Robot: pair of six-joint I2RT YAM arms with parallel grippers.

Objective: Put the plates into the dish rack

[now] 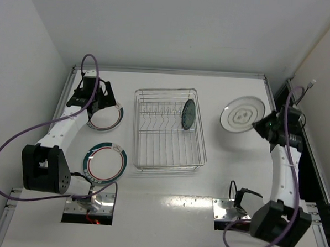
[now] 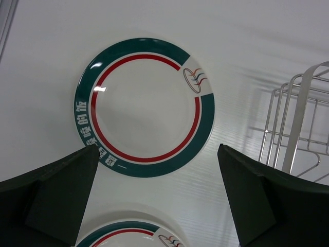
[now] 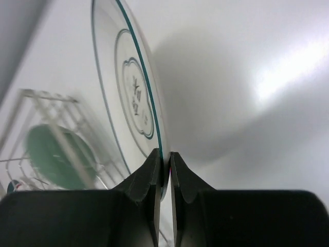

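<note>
Claws: right claw point(image 3: 165, 159) clamped on the white plate point(image 3: 128, 98) by its rim, left claw point(image 2: 158, 150) spread wide over a banded plate point(image 2: 144, 105). Between both claws, teal plate point(image 1: 188, 113) stands in the rack point(image 1: 166, 91).

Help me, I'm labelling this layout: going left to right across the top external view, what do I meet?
Far banded plate and near banded plate, level with each other → dish rack → white plate → right tool, shut on that plate's rim.
</note>
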